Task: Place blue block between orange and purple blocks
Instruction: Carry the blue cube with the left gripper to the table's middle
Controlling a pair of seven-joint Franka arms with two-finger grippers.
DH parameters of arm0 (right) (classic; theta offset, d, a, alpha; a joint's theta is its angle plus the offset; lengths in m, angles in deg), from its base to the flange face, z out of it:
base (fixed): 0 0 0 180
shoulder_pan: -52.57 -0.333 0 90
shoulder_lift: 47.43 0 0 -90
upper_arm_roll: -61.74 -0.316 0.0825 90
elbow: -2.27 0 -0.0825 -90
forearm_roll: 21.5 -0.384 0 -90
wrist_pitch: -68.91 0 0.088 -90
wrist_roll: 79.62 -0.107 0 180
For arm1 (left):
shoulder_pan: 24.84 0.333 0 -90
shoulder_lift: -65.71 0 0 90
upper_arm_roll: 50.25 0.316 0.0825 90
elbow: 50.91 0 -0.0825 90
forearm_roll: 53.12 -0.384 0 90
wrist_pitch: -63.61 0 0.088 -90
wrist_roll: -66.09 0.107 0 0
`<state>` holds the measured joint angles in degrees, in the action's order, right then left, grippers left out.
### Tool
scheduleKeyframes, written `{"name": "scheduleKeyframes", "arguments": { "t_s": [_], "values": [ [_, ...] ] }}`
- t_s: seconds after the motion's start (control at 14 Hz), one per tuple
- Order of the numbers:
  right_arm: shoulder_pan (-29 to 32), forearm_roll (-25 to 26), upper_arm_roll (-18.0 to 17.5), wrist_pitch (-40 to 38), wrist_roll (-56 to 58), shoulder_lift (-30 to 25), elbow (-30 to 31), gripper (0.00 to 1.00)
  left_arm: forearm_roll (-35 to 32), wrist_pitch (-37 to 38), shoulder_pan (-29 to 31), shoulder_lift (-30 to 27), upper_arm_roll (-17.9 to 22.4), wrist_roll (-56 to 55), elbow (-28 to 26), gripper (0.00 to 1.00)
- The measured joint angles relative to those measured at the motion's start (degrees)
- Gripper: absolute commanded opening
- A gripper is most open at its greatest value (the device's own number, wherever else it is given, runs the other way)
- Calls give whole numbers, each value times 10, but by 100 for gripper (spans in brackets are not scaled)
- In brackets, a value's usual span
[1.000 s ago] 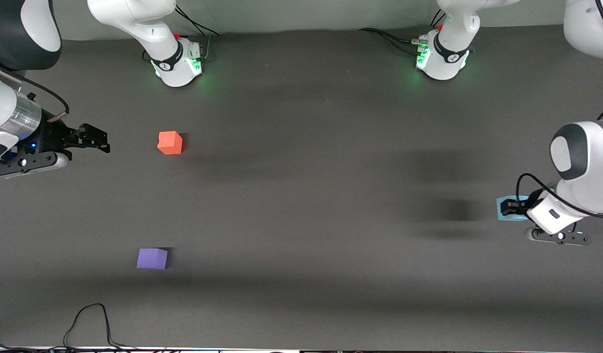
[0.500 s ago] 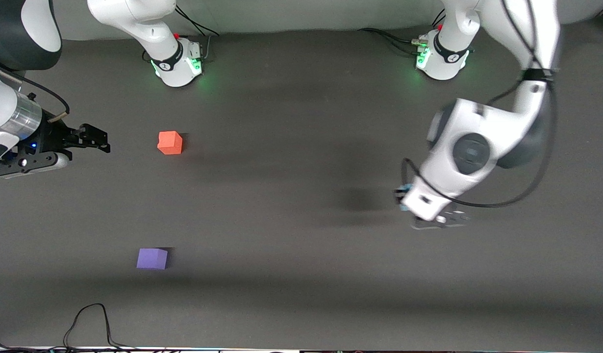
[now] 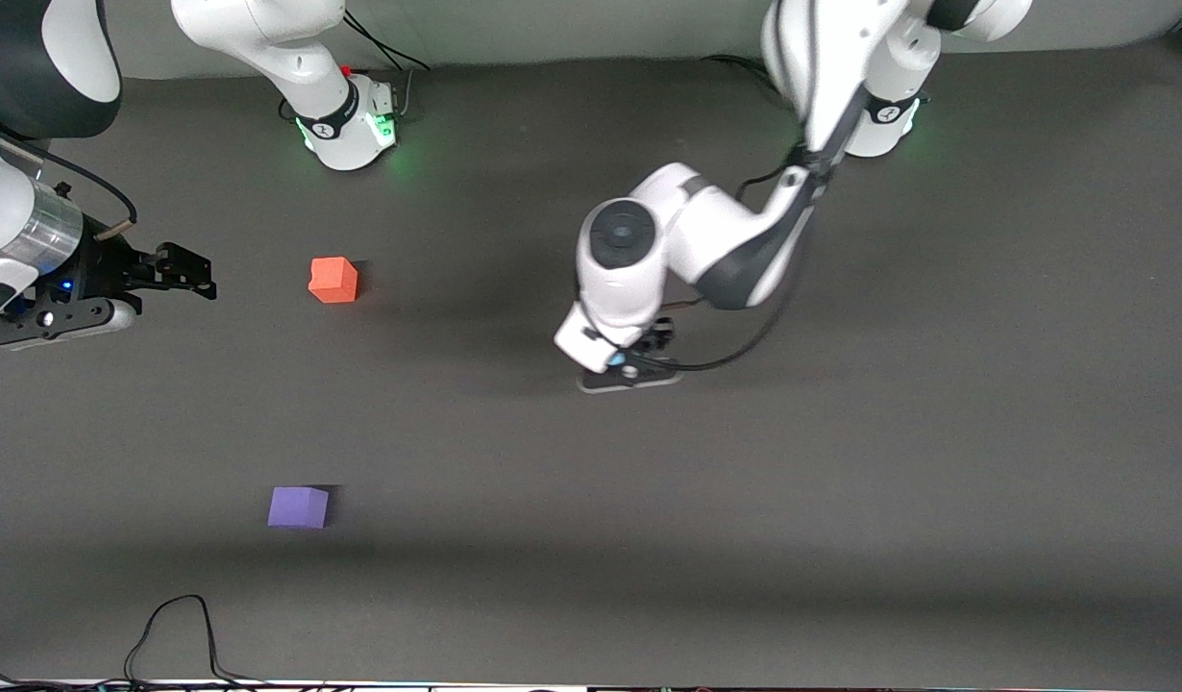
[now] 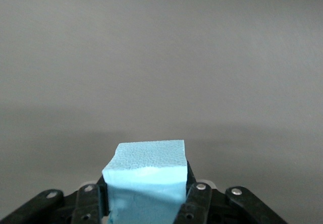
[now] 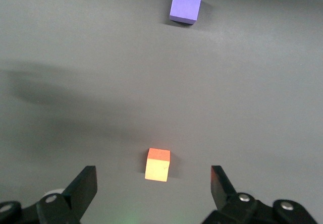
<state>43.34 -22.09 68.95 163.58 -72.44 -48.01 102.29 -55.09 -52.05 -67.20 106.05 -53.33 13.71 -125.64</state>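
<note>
My left gripper [image 3: 618, 358] is up over the middle of the table, shut on the light blue block [image 4: 146, 176]. The block shows between the fingers in the left wrist view. In the front view the wrist hides it. The orange block [image 3: 333, 280] sits toward the right arm's end of the table. The purple block [image 3: 298, 507] sits nearer to the front camera than the orange one. Both blocks show in the right wrist view, orange [image 5: 157, 166] and purple [image 5: 186, 5]. My right gripper [image 3: 192, 272] waits open and empty beside the orange block, apart from it.
The two arm bases [image 3: 346, 125] [image 3: 870, 120] stand along the table's back edge. A black cable [image 3: 183, 625] lies at the front edge, close to the purple block. Bare dark mat lies between the orange and purple blocks.
My left arm has swung from the left arm's end of the table to over the middle, carrying the blue block. The right arm and the orange and purple blocks have not moved.
</note>
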Motion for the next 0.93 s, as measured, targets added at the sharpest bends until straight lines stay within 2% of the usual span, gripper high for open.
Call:
{"name": "scheduleKeyframes", "arguments": {
  "t_s": [0.29, 0.57, 0.64, 0.71, 0.79, 0.93],
  "values": [
    [0, 0, 0, 0, 0, 0, 3, 100, -30, -40, -50, 97, 2, -30, 59, 48],
    [0, 0, 0, 0, 0, 0, 4, 100, -33, -82, -63, 155, 4, -31, 78, 50],
    [0, 0, 0, 0, 0, 0, 4, 100, -34, -86, -64, 157, 4, -31, 81, 61],
    [0, 0, 0, 0, 0, 0, 4, 100, -34, -87, -64, 158, 5, -31, 83, 88],
    [0, 0, 0, 0, 0, 0, 4, 100, -35, -88, -64, 160, 5, -31, 84, 98],
    [0, 0, 0, 0, 0, 0, 4, 100, -35, -88, -64, 161, 6, -31, 85, 100]
  ]
}}
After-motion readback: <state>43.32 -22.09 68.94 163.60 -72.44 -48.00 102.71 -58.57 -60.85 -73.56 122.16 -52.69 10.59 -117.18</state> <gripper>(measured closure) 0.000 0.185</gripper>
